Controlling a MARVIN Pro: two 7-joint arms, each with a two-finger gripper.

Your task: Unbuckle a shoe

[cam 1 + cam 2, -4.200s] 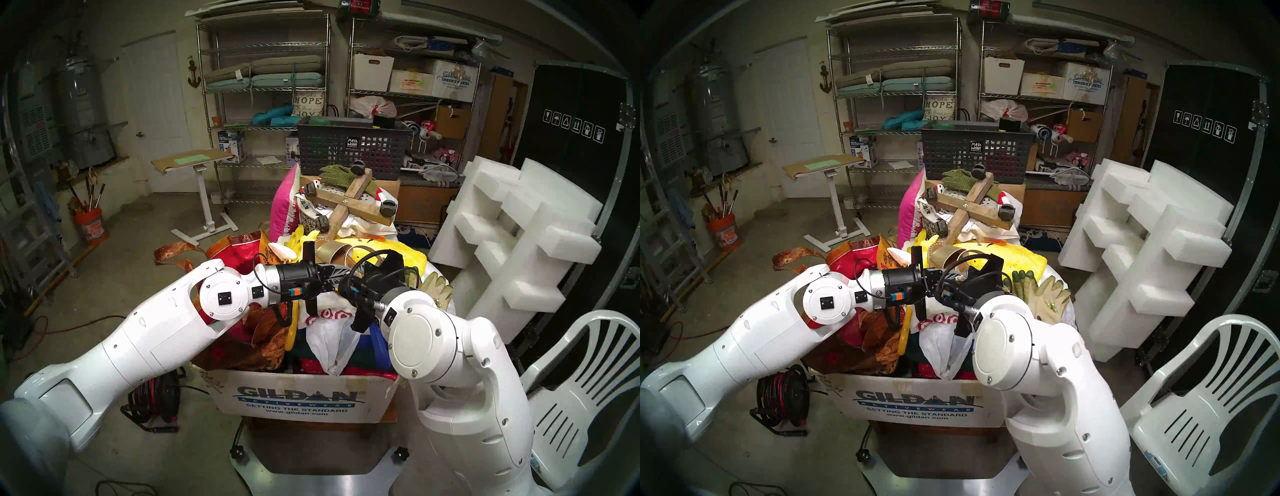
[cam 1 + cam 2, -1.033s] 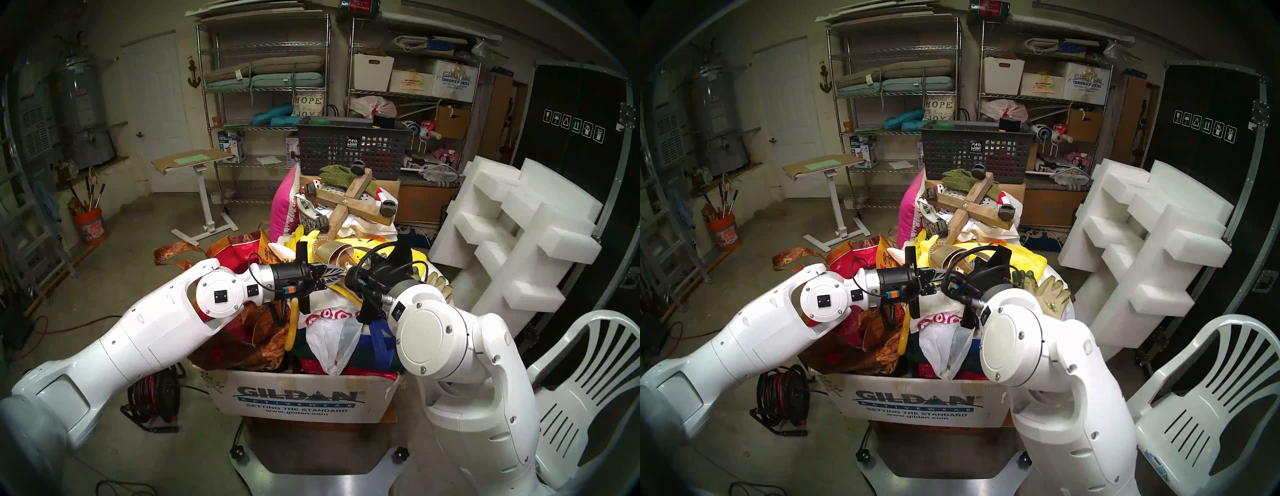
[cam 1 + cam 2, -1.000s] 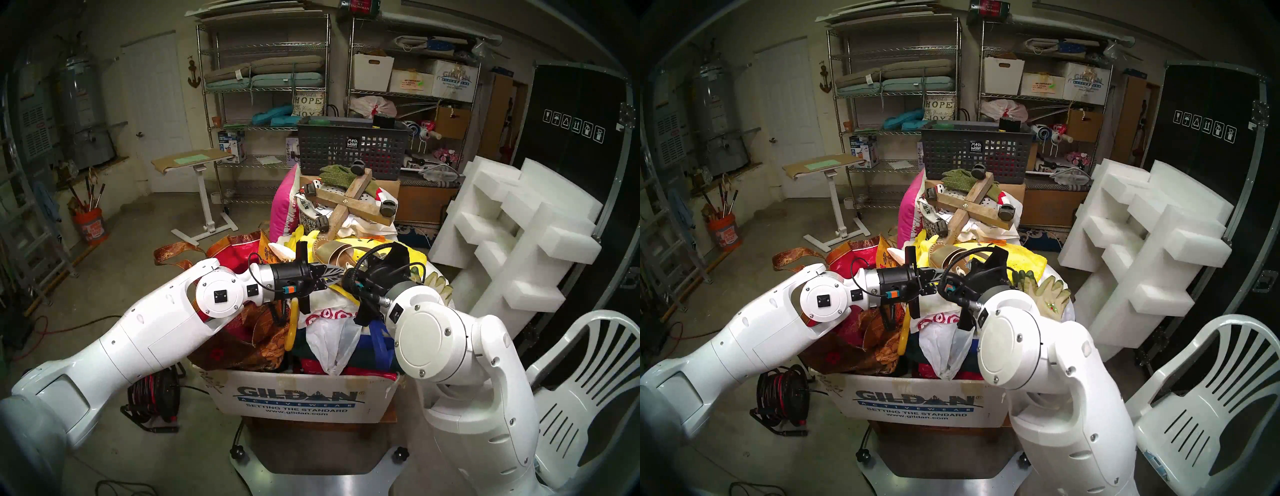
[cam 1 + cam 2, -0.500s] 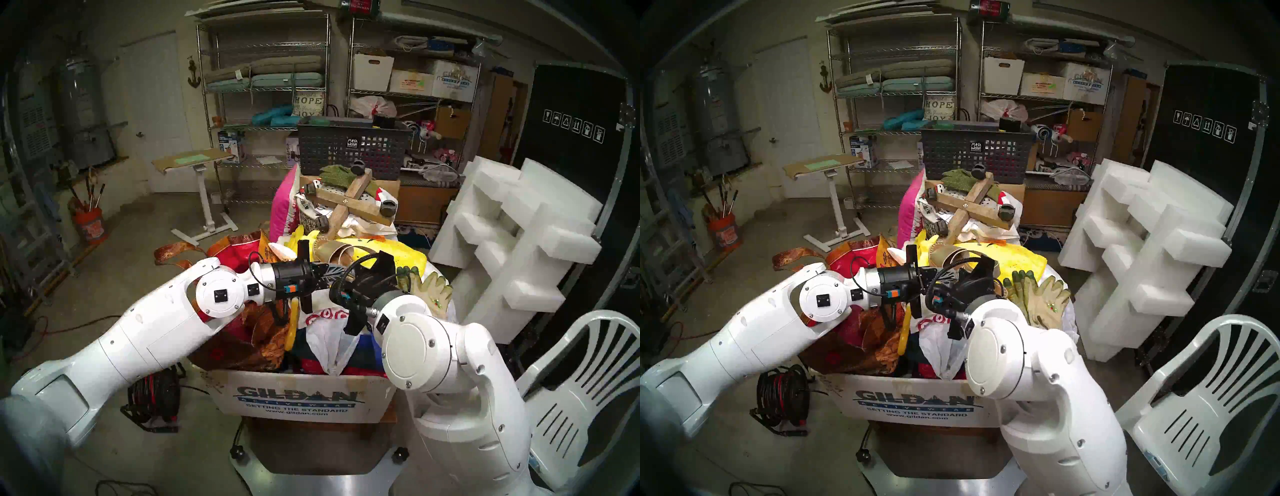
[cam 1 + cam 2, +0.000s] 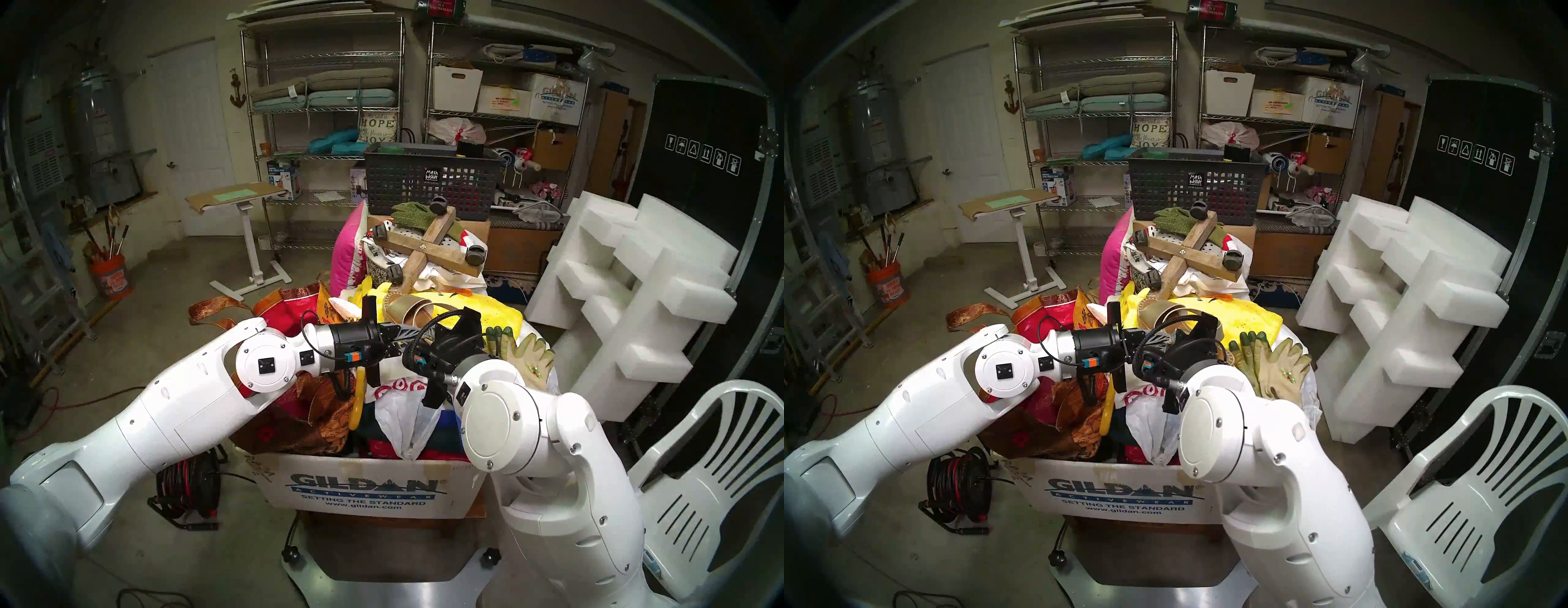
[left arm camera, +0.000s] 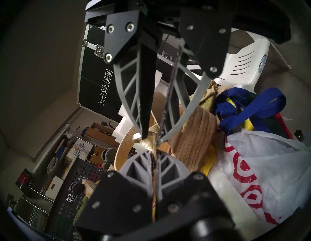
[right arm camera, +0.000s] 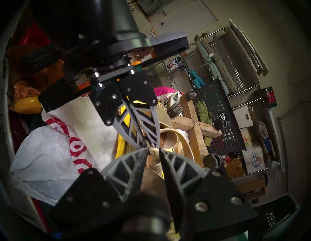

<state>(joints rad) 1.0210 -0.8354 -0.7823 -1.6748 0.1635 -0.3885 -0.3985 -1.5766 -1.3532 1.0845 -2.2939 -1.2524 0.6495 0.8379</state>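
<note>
In the head view the shoe (image 5: pixel 409 312), a jute-soled sandal with a wide gold band, lies on top of a heap of bags and cloth in the upper centre of the frame, above the white Gildan box (image 5: pixel 369 488). Both arms meet just below it. The left gripper (image 5: pixel 418 333) reaches in from the left of the frame, and the right gripper's tips are hidden behind its own black body there.

In the left wrist view the left gripper (image 6: pixel 155 151) has its fingers (image 6: pixel 139 161) pressed together on the thin gold strap (image 6: pixel 149 144) at the centre of the frame, with the braided sole (image 6: pixel 195 133) just to the right. The right gripper (image 6: pixel 151 139) comes down from the top of that frame, its tips set either side of the same strap with a narrow gap between them; whether they pinch it I cannot tell.

In the right wrist view the right gripper (image 7: pixel 154 149) shows that same narrow gap around the strap, with the left gripper's closed tips meeting it from above. A white bag with red rings (image 7: pixel 55 148) lies at the left of that frame, and tan gloves with green fingertips (image 5: pixel 524 354) lie right of the arms in the head view.
</note>
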